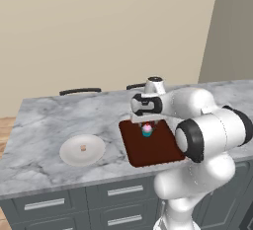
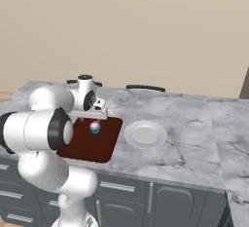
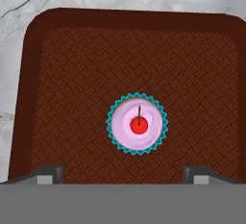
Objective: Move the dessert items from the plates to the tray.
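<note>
Morsel [image 1: 83, 148] on far plate [image 1: 69, 156] barely resolves.

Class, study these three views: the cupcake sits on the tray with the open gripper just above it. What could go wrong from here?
1. The gripper hangs right over the cupcake; lifting off at a slant might let a finger tip it over on the tray.
2. The small morsel on the left plate is tiny and low, so the next grasp may miss or nudge it.

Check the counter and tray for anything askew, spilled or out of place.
Nothing stands out. The cupcake sits upright on the tray below the open gripper; the small morsel rests on its plate.
</note>
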You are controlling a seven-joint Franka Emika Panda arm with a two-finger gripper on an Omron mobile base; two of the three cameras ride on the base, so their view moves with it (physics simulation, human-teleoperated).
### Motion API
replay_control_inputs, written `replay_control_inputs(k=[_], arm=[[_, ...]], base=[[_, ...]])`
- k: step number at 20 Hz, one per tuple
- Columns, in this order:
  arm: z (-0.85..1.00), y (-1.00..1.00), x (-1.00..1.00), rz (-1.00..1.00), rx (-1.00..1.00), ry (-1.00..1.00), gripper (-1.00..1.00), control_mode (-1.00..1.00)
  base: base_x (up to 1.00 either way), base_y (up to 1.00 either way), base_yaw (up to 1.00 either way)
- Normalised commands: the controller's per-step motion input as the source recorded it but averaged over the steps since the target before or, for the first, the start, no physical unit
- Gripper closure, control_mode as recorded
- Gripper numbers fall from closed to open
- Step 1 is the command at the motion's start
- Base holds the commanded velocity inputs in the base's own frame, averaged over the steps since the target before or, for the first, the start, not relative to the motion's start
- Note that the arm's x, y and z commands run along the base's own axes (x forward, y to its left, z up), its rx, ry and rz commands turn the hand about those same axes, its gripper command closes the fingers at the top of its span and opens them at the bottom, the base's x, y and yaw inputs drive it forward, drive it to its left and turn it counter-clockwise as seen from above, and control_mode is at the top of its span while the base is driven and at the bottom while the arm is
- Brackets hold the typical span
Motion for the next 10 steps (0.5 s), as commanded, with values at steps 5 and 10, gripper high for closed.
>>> replay_control_inputs(k=[5, 10], arm=[[0.25, 0.36, -0.53, 0.04, 0.0, -0.11, -1.0, -1.0], [0.22, 0.71, -0.54, 0.08, 0.0, -0.02, -1.0, -1.0]], base=[[0.0, 0.0, 0.0], [0.0, 0.0, 0.0]])
